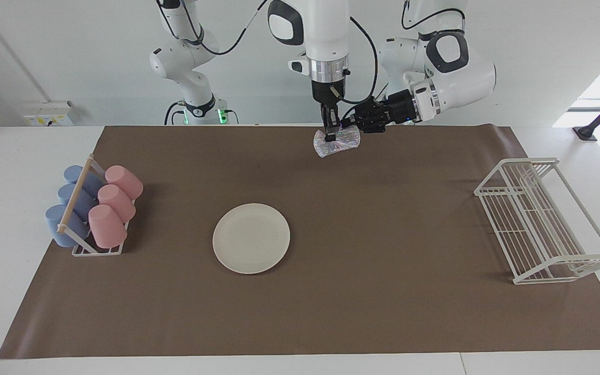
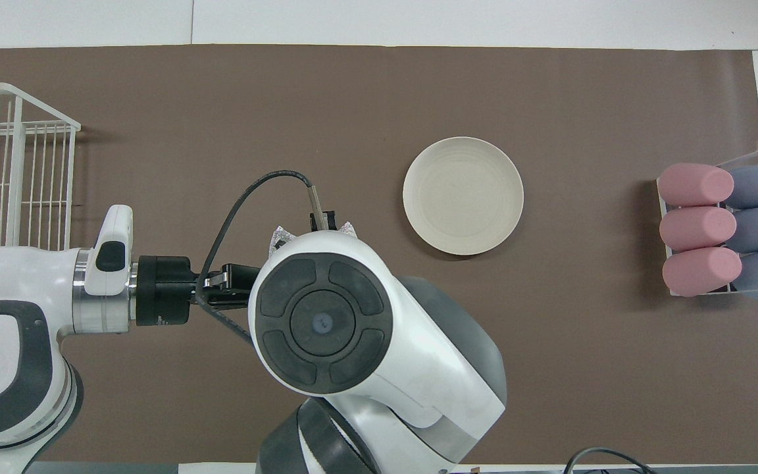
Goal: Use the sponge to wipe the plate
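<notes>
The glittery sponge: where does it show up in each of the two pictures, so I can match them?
Facing view: the sponge hangs near the top centre, pinched by the right gripper.
Overhead view: only two silvery tips of it show at the upper edge of the right arm's big round housing, which covers the rest.
Shared landmark: the plate, lying on the brown mat farther from the robots than the sponge.
</notes>
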